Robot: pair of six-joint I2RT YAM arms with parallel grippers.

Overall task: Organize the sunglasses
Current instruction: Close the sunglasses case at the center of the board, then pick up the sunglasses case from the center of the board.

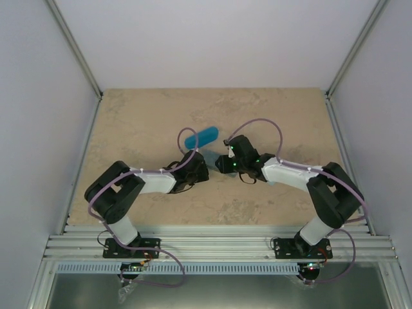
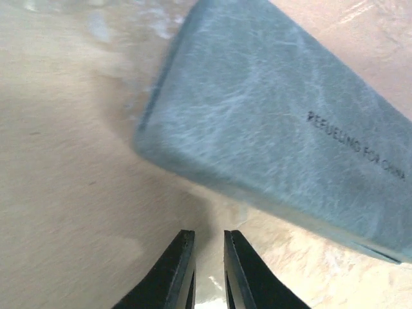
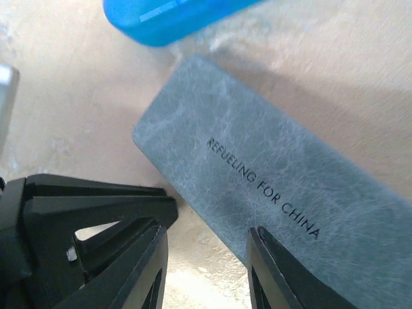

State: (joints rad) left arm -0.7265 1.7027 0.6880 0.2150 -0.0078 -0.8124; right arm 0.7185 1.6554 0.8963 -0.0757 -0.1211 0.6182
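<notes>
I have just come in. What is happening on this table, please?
Both arms reach to the middle of the table, over a grey-blue rectangular case that lies flat. The right gripper hovers at its edge with jaws apart. The left gripper points at it with fingers almost together, holding nothing. A glossy blue case lies just beyond. No sunglasses are visible.
</notes>
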